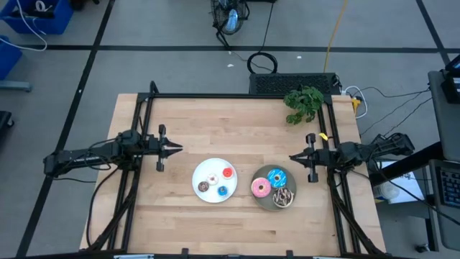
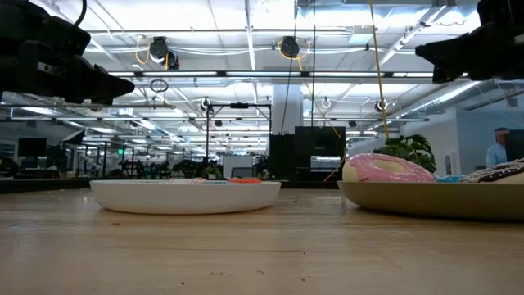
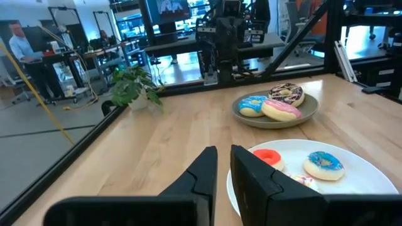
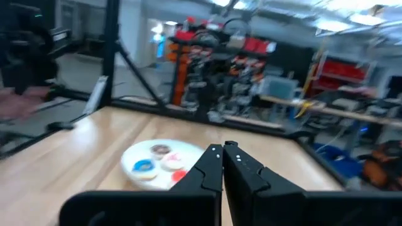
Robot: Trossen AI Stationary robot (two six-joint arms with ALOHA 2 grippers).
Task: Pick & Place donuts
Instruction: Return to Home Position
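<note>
A white plate (image 1: 198, 175) near the table's middle carries small donuts: red (image 1: 228, 173), brown (image 1: 203, 187), blue (image 1: 222, 191) and pale pink (image 1: 213, 179). To its right a grey plate (image 1: 267, 202) carries three larger donuts: blue sprinkled (image 1: 277, 177), pink (image 1: 260, 188) and chocolate-drizzled (image 1: 284, 196). My left gripper (image 1: 178, 150) hovers level to the left of the white plate, above the table, with a narrow gap between its fingertips (image 3: 224, 154). My right gripper (image 1: 293, 157) hovers level beyond the grey plate's far right side, shut (image 4: 223, 150). Neither holds anything.
A small green plant (image 1: 304, 103) stands at the table's far right corner. A yellow bit (image 1: 323, 136) lies by the right rail. Black frame rails (image 1: 144, 108) run along the left, far and right edges. Bare wood lies in front of both plates.
</note>
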